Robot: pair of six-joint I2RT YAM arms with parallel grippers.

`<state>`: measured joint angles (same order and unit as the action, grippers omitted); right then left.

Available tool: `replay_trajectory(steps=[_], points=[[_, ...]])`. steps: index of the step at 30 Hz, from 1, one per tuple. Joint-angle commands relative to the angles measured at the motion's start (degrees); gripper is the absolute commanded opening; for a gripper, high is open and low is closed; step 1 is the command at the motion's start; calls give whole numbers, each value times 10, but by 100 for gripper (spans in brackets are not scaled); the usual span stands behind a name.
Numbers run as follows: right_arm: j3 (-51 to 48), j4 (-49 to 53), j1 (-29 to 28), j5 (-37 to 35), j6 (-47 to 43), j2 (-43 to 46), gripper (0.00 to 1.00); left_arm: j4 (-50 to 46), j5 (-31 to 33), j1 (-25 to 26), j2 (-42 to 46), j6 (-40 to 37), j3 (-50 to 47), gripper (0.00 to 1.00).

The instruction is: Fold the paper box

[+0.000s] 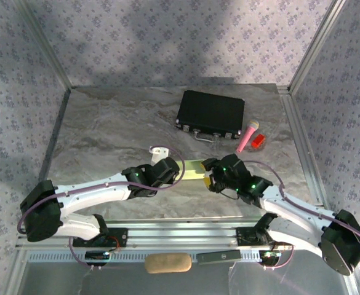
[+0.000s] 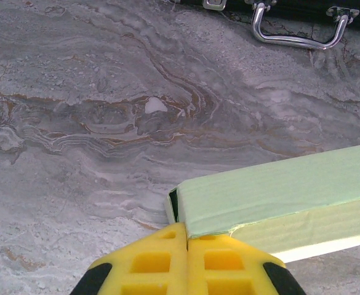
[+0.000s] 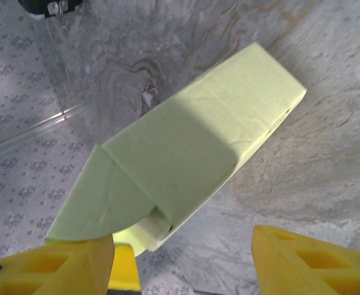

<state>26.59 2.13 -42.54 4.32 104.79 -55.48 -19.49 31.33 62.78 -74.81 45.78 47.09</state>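
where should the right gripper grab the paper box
Probably take the paper box across its narrow width at the near, open-flapped end, coming end-on from the right gripper: its open jaws roughly flank that end, and the left gripper sits shut at the other.

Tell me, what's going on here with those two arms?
Two robot arms are folding a pale green paper box on the table. The left claw is shut at one end of it; the right claw is open at the other end, where a flap sticks out, not yet tucked in. A black case lies behind, apart.
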Motion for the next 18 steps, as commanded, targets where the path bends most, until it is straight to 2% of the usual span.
replay_trajectory(steps=[1, 7, 13, 18], points=[[2, 2, 13, -3, -5, 3, 65, -25, -16, 5, -10, 10, 4, 0], [59, 51, -10, -23, -57, 19, 62, -23, -17, 5, -13, 8, 6, 0], [57, 33, -47, -68, -32, 16, 78, -22, -16, 6, -15, 11, 9, 0], [55, 11, -36, -61, -4, -8, 83, -25, -15, 6, -12, 10, 10, 0]])
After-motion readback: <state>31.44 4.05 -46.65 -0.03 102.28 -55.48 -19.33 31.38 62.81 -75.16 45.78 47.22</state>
